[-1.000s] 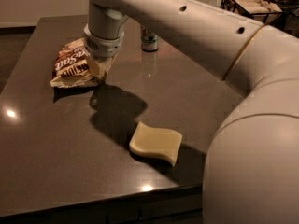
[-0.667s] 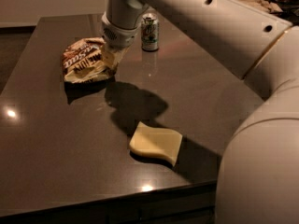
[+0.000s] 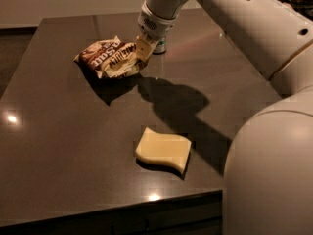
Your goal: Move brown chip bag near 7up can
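Note:
The brown chip bag is crinkly dark brown with white lettering. It hangs tilted a little above the dark table, and its shadow lies beneath it. My gripper reaches down from the white arm and is shut on the bag's right end. The 7up can stands just behind and right of the gripper. It is mostly hidden, and only a sliver of its lower body shows.
A pale-yellow wavy sponge-like block lies near the table's front edge. The arm's large white body fills the right side. The table's left edge borders a darker floor.
The gripper has carried the chip bag rightward and toward the far side, closer to the can. The can, in plain view before, is now mostly hidden behind the gripper.

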{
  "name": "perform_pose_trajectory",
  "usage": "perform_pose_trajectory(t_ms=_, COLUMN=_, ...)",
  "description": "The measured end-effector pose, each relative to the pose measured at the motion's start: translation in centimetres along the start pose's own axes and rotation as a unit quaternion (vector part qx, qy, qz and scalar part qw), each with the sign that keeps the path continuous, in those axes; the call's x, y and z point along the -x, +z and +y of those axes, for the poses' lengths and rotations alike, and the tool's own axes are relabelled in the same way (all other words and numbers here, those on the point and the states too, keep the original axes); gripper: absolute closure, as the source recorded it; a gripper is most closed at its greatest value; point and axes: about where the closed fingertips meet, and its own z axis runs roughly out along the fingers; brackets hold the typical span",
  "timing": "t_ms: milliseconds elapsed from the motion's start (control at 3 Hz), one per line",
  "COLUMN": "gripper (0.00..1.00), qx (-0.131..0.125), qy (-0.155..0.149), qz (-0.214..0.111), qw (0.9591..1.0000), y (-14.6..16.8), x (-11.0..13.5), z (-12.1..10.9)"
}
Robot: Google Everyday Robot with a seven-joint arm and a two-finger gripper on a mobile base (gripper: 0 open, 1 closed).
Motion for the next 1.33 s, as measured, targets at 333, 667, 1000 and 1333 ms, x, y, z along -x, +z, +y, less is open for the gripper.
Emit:
perform_pose_trajectory(t_ms=333, gripper=1.00, qx=-0.005, qy=0.000, qz=0.016, qw=0.9999, y=0.3, x=-2.3, z=-3.2)
perform_pose_trajectory(t_ms=667, gripper=1.00, qx=-0.017, qy=0.016, qz=0.026, qw=0.9994, y=0.3, x=-5.0, z=-6.0)
perform_pose_trajectory(t_ms=1000, gripper=1.00, qx=-0.035, qy=0.041, qz=0.025, qw=0.9982, y=-0.6, x=-7.2, z=-8.1)
perform_pose_trajectory(t_ms=1333, gripper=1.00, qx=-0.051, qy=0.059, qz=0.025, qw=0.9966, y=-1.5, x=-8.6, z=-9.5)
